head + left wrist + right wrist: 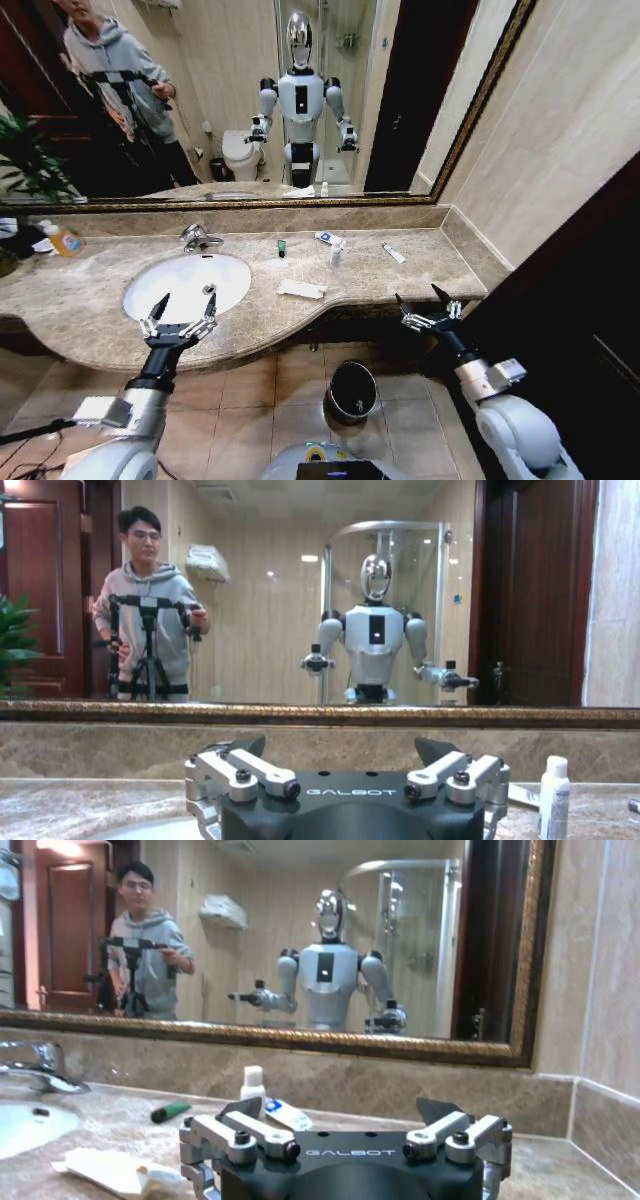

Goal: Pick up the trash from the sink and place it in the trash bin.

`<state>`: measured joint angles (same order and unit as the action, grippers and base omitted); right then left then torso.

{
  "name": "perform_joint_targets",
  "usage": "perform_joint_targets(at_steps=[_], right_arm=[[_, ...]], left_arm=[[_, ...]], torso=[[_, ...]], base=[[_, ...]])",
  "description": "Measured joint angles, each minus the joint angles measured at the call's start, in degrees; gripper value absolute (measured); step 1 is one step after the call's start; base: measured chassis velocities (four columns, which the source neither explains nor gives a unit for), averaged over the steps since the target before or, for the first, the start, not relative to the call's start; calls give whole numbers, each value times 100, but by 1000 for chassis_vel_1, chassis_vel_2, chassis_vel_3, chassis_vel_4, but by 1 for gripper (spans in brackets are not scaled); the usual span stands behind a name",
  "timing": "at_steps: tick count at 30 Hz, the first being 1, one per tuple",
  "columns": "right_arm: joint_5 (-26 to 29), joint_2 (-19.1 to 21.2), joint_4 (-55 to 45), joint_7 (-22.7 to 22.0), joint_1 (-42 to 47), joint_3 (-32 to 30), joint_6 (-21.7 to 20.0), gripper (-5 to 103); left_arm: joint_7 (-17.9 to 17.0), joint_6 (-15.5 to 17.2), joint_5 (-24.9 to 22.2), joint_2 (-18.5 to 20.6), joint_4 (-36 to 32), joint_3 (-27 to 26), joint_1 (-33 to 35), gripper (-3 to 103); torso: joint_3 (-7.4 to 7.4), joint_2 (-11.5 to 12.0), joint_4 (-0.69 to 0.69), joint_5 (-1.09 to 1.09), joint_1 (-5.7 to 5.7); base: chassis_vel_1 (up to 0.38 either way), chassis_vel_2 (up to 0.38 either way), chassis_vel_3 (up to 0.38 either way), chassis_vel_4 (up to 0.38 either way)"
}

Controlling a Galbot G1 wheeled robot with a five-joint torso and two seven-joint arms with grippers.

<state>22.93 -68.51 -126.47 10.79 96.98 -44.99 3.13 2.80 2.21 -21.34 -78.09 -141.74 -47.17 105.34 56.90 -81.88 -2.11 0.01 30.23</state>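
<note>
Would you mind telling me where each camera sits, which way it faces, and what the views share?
Head view: high on the robot, looking down at the sink, countertop trash and the trash bin on the floor; both arms show, left gripper over the basin's front rim, right gripper off the counter's right end.
Left wrist view: behind the left gripper, facing the mirror.
Right wrist view: behind the right gripper, facing the mirror past the white packet.
Shared: both wrist views see the white bottle; jaws open.

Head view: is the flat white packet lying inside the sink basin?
No. The flat white packet lies on the marble countertop to the right of the sink, near the front edge.
</note>
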Motion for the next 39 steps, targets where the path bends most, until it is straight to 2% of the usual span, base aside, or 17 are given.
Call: perform_joint_targets(at_steps=[19,24,28,39], right_arm=[[-110,-37,-192,-70,-1,150,-118,100],[-165,-63,6,-96,97,151,111,100],[-308,-64,177,-414,-40,168,292,100],[-82,96,264,-594,-307,235,-38,100]], left_arm=[[0,0,0,0,0,0,0,100],[0,0,0,0,0,0,0,100],[0,0,0,0,0,0,0,100],[0,0,0,0,0,0,0,100]], torso=[[0,0,0,-1,0],[0,0,1,-1,0],[0,0,1,0,0],[0,0,1,-1,0]], base=[[0,0,0,0],[0,0,0,0],[0,0,0,0],[0,0,0,0]])
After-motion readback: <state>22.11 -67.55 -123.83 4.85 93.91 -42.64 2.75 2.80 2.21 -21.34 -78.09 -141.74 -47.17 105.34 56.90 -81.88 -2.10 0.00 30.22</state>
